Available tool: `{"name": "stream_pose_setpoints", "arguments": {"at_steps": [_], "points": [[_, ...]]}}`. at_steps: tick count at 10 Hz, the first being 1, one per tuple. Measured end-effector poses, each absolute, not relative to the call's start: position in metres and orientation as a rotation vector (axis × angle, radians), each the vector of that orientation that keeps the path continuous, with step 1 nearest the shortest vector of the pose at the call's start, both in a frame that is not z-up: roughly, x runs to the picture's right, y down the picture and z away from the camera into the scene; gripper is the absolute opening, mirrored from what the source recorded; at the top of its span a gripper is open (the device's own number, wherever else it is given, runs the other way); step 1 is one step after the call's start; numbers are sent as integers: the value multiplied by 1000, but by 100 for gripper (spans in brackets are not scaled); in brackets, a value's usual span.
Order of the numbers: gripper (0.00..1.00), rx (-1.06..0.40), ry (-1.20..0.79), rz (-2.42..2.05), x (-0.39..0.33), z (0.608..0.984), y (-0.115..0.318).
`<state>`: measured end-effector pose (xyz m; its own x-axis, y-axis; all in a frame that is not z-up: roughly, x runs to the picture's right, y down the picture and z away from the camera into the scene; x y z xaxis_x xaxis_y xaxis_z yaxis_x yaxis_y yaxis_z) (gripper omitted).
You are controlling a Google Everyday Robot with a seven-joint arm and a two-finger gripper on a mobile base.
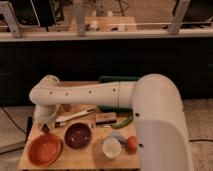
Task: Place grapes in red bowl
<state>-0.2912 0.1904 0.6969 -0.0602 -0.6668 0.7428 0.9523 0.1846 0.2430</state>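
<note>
A white robot arm (pixel 85 95) reaches from the 3 o'clock side across a wooden desk (pixel 85 161) and bends down at its elbow. Its hand (pixel 44 126) hangs over the desk's 9 o'clock edge, just above the rim of the red bowl (pixel 45 149). The wide, shallow bowl sits at the desk's 7 o'clock corner, with the hand at its 12 o'clock. A small dark smudge at the tip of the hand appears to be the grapes (pixel 46 128). It cannot be told whether the hand is clenched on them or has released them. No fruit can be made out inside the red bowl.

A deeper maroon bowl (pixel 78 135) stands just beside the red one, at its 2 o'clock. Farther toward 3 o'clock are a small white cup (pixel 111 147) and, touching or nearly touching it, a single orange fruit (pixel 131 144). Behind the bowls (toward 12 o'clock) lie a pale utensil (pixel 75 116), a small wooden block (pixel 105 118) and a curved green item (pixel 121 121), partly under the arm.
</note>
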Motion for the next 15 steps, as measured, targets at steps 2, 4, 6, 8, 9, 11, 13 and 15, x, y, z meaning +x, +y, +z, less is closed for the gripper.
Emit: {"name": "stream_pose_setpoints", "arguments": {"at_steps": [2,4,6,8,9,11,13,15], "points": [[4,-410,-897,-1398,-295,691,195],[4,-407,-915,-1404,-298,683,199],[4,-404,-936,-1417,-303,672,205],[4,-419,-958,-1426,-308,661,210],[4,-429,-972,-1427,-312,656,213],[4,-460,-1017,-1426,-319,650,219],[4,-497,-1058,-1415,-321,647,223],[4,-559,-1114,-1412,-325,647,230]]}}
